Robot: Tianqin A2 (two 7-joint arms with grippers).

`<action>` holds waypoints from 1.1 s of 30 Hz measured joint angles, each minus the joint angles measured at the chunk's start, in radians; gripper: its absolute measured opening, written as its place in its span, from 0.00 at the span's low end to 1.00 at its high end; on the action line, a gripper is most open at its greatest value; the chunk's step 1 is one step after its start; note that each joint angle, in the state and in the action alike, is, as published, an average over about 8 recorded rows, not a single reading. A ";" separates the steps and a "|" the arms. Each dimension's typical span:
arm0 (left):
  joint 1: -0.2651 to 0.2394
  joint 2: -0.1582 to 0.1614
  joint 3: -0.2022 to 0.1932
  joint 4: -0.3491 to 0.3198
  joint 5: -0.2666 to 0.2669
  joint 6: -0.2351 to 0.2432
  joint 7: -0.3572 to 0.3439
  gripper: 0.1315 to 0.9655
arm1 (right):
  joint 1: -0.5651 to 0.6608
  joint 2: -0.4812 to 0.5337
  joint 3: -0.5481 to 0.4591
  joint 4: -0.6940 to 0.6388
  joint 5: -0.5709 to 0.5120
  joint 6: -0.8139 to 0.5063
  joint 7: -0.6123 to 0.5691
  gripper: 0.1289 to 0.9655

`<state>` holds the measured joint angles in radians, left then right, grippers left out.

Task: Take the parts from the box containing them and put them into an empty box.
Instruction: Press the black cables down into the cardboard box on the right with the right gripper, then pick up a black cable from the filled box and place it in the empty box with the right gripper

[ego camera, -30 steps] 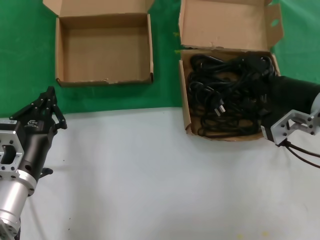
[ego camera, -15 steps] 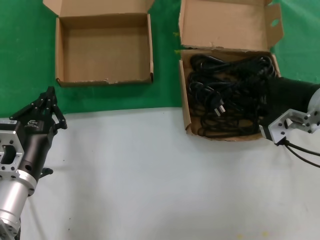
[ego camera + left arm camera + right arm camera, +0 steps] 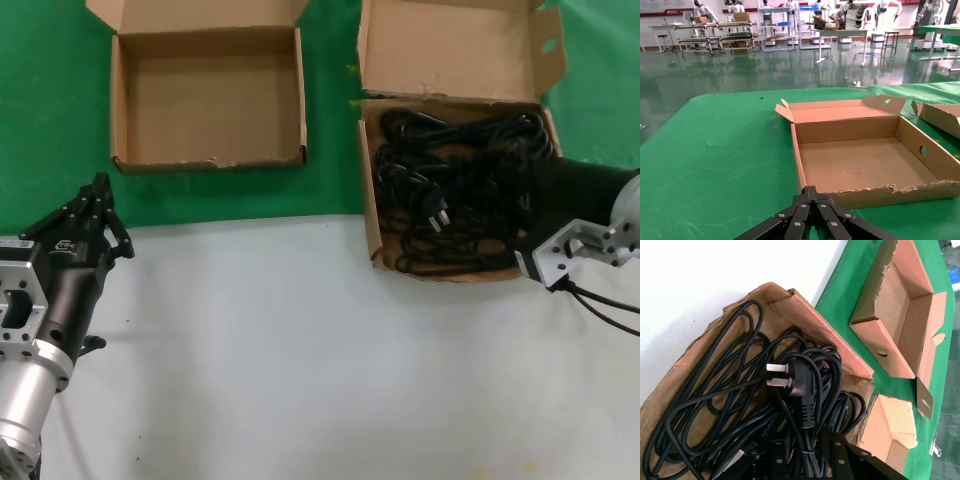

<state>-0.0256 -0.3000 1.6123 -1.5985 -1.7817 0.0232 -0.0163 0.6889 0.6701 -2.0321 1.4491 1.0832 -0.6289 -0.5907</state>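
The right gripper [image 3: 528, 215], at right of frame, is sinking deeper among the cords [image 3: 450, 200]; finger state untellable, no cord lifting yet.

The left gripper [image 3: 97, 200] is idling closed at lower left.

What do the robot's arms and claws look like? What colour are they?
The left arm is a shiny silver tube with a black wrist, and its left gripper has thin black jointed fingers. The right arm has a black sleeve, a silver bracket with holes and dark cables; its right gripper is black.
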 joint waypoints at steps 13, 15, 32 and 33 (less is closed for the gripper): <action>0.000 0.000 0.000 0.000 0.000 0.000 0.000 0.02 | 0.004 -0.004 -0.007 -0.008 -0.008 0.007 -0.001 0.11; 0.000 0.000 0.000 0.000 0.000 0.000 0.000 0.02 | 0.002 -0.003 -0.007 -0.004 -0.009 0.006 0.003 0.09; 0.000 0.000 0.000 0.000 0.000 0.000 0.000 0.02 | 0.025 0.004 0.053 0.157 -0.047 -0.059 0.166 0.09; 0.000 0.000 0.000 0.000 0.000 0.000 0.000 0.02 | 0.036 -0.005 0.053 0.164 -0.050 -0.064 0.176 0.09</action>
<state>-0.0256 -0.3000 1.6123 -1.5985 -1.7817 0.0232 -0.0163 0.7245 0.6655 -1.9787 1.6130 1.0335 -0.6929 -0.4145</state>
